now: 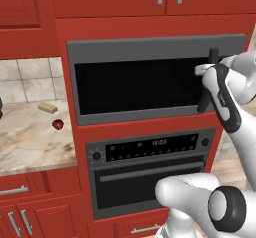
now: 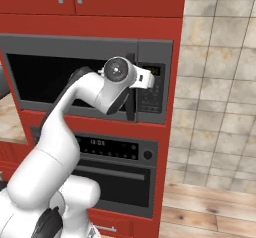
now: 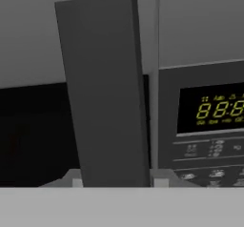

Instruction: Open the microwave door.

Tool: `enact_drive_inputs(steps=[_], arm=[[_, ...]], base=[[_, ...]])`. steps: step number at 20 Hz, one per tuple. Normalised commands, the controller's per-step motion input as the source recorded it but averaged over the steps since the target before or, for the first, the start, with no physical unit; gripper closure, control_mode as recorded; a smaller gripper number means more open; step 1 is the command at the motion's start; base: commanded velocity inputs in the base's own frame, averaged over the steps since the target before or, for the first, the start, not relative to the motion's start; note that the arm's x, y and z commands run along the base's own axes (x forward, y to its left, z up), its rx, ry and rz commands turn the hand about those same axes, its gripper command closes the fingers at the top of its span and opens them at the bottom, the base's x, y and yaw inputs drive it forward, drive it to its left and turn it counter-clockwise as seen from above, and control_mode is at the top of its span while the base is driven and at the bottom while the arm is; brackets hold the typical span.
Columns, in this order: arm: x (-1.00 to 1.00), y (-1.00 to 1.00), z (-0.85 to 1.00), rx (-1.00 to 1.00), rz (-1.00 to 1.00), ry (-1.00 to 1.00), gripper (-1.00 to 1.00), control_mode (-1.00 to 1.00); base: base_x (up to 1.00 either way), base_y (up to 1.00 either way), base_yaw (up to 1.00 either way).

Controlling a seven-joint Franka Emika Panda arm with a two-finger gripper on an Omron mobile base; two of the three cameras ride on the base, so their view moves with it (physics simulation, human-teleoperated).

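The microwave (image 1: 150, 47) is built into the red cabinet wall, and its door (image 1: 130, 84) with the black window lies flat and closed. The black vertical handle (image 1: 204, 103) runs along the door's right edge, beside the keypad panel (image 2: 150, 94) with the green display (image 3: 221, 109). My gripper (image 3: 116, 183) is at that handle (image 3: 107, 92). A pale finger sits tight against each side of the bar, so the gripper looks shut on it. In the right base view my wrist covers only the upper-middle part of the handle (image 2: 131, 111).
Below the microwave is a black oven (image 1: 150, 182) with a clock strip and a horizontal grey handle. To the left, a marble counter (image 1: 25, 142) holds a tan block (image 1: 48, 107) and a small red thing (image 1: 58, 124). A tiled wall (image 2: 220, 82) rises to the right.
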Motion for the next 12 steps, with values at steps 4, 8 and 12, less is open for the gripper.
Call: enact_drive_inputs(steps=[4, 8, 12], arm=[[-0.95, -0.12, 0.00, 0.00, 0.14, 0.18, 1.00, -1.00], [-1.00, -0.23, 0.00, 0.00, 0.21, 0.00, 1.00, -1.00], [-1.00, -0.16, 0.00, 0.00, 0.19, -0.12, 1.00, -1.00]], base=[[0.00, 0.00, 0.00], [0.00, 0.00, 0.00], [0.00, 0.00, 0.00]])
